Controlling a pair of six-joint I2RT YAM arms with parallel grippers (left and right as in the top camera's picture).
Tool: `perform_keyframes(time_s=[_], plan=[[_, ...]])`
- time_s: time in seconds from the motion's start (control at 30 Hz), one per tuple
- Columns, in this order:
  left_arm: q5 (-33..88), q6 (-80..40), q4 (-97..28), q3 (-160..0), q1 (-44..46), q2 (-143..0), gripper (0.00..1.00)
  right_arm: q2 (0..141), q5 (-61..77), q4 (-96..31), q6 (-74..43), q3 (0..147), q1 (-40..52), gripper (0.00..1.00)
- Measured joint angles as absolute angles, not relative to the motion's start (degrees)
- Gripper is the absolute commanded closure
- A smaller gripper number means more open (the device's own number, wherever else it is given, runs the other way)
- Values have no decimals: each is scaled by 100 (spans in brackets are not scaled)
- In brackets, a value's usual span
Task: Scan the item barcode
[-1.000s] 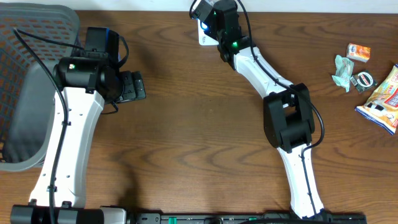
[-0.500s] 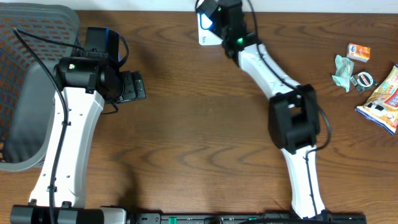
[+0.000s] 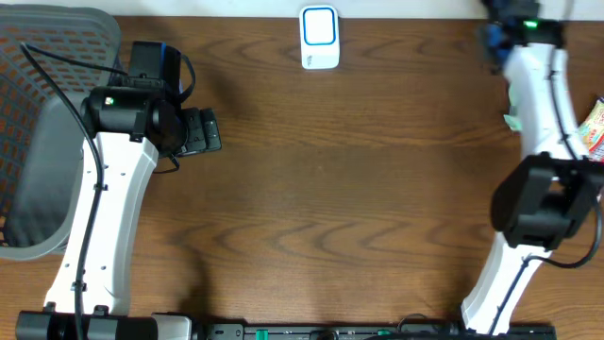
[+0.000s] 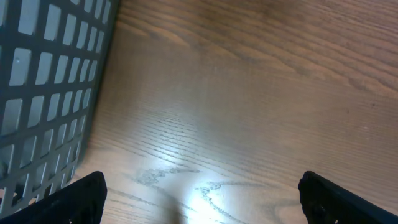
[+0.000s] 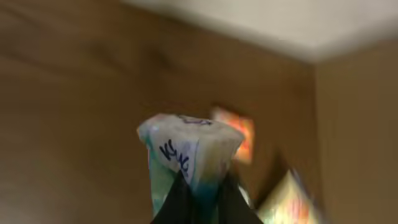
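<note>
Well, the right gripper [image 5: 198, 202] pinched the packet [image 5: 186, 149] over the table's [image 3: 330, 189] far right, well apart from the scanner [image 3: 319, 38], which its barcode needed to face squarely; the left gripper [image 4: 208, 199] hung spread.

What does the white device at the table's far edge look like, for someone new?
On the wooden table, follow the far edge to about midway between the grey mesh basket on the left and the colourful packet on the right. There lies a small white device, alone. Unlike anything else, its face bears a rounded blue outline.
</note>
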State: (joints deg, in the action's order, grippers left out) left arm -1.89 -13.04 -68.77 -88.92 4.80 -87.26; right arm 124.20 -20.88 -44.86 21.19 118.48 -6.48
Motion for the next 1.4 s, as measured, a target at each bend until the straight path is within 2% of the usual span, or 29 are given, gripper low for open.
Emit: perform_keyframes(time_s=[0.03,0.07,0.2,0.23,0.27,0.3,0.6,0.63,0.67,0.87,1.1,1.4], plan=[[-187,-1304,-6877,-8892,480,-8726,2,12433,-2106,-4611,1935,11841,-808,98],[-187,-1304,-6877,-8892,480,-8726,2,12446,-2132,-4781,1597,11834,-1044,91],[-187,-1304,-6879,-8892,480,-8726,2,12446,-2021,-5162,757,11832,-1728,58],[-187,-1302,-6879,-8892,480,-8726,2,12446,-1916,-5236,620,11832,-1826,37],[-187,-1304,-6877,-8892,480,-8726,2,12446,-1835,-5273,598,11832,-1876,24],[-187,-1304,-6879,-8892,480,-8726,2,12446,-1710,-5317,484,11832,-1946,18],[-187,-1304,-6879,-8892,480,-8726,2,12446,-941,-6106,-32,11832,-2067,9],[-187,-1304,-6879,-8892,480,-8726,2,12446,-814,-6222,-67,11832,-2067,3],[-187,-1304,-6879,-8892,480,-8726,2,12444,-690,-6346,-91,11832,-2067,1],[-187,-1304,-6877,-8892,480,-8726,2,12241,580,-7046,-1,11830,-2056,1],[-187,-1304,-6879,-8892,480,-8726,2,10809,2482,-7946,834,11828,-2029,1],[-187,-1302,-6877,-8892,480,-8726,2,9183,3131,-8615,1295,11767,-1629,1]])
